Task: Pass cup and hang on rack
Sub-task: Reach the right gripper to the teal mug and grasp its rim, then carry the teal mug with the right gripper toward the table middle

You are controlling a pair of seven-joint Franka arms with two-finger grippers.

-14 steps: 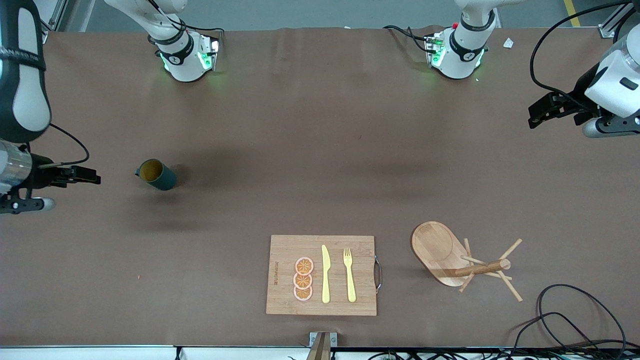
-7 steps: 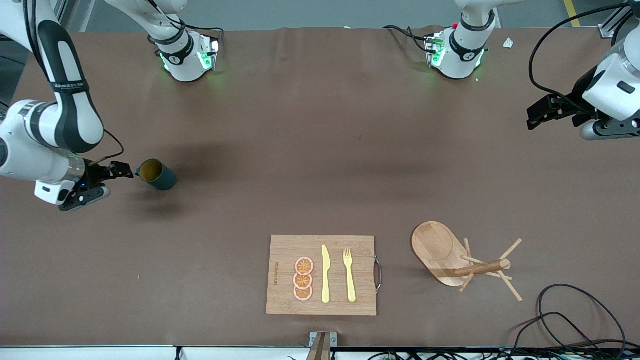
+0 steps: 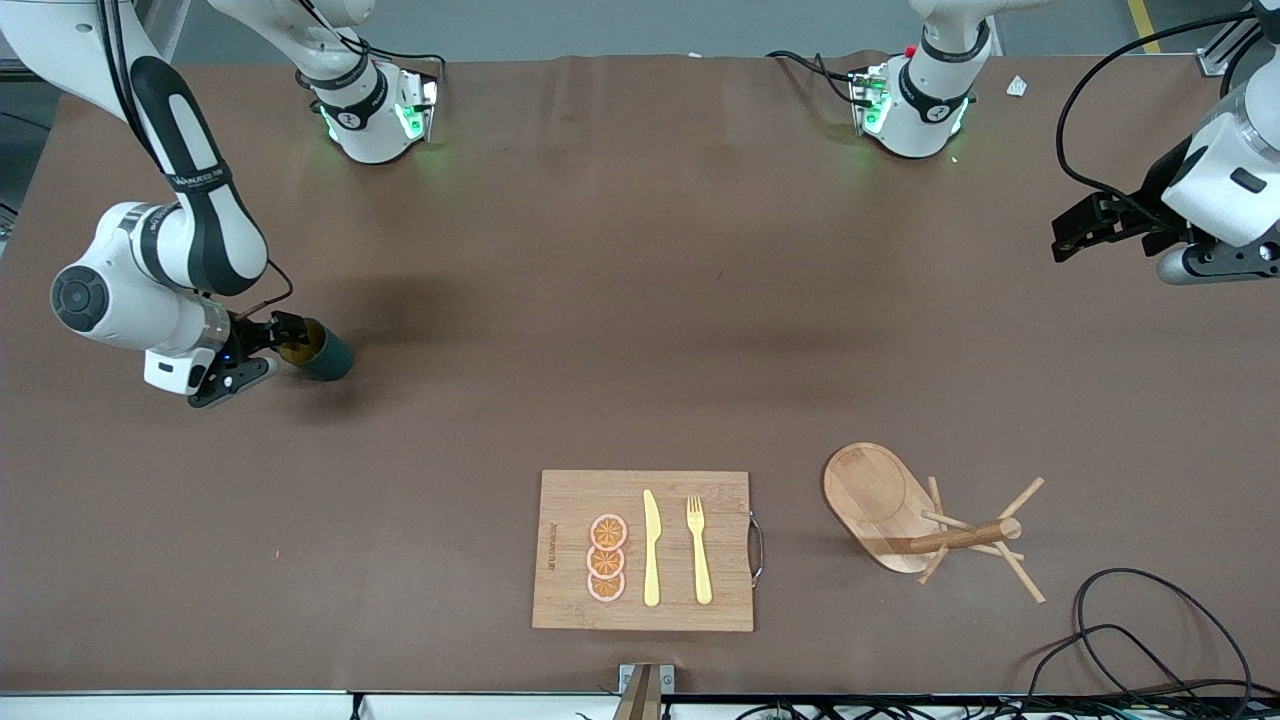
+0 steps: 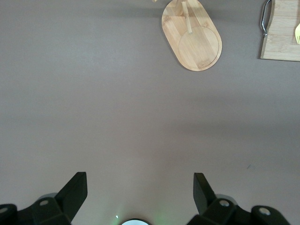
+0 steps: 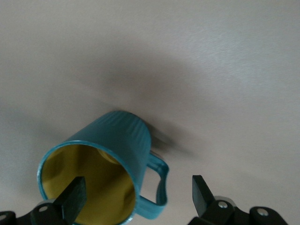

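Counts: one cup point(image 3: 318, 350), one rack point(image 3: 925, 524), one cutting board point(image 3: 643, 550) are seen on the brown counter point(image 3: 640, 330); on the board three orange slices point(image 3: 607, 558), one yellow knife point(image 3: 651, 549) and one yellow fork point(image 3: 698, 550) are laid side by side.
Cup: a teal mug with a mustard-yellow inside, standing upright toward the right arm's end of the counter, farther from the front camera than the board.
Rack: a wooden mug tree on an oval base, placed beside the board toward the left arm's end; six pegs can be counted in the front view.
Right hand point(image 3: 287, 340): brought to the cup's mouth, fingers spread wide, nothing gripped; whether the rim is touched cannot be told.
Left hand point(image 3: 1078, 228): held up over the counter at the left arm's end, fingers wide apart and empty (this arm waits).
Right wrist view only: the cup's ribbed wall, its small side handle point(image 5: 158, 183), and one finger point(image 5: 75, 196) in front of the yellow opening with the other clear of the handle.
Left wrist view only: the rack's base from above and the board's metal handle point(image 4: 265, 18); the cup is not shown there.
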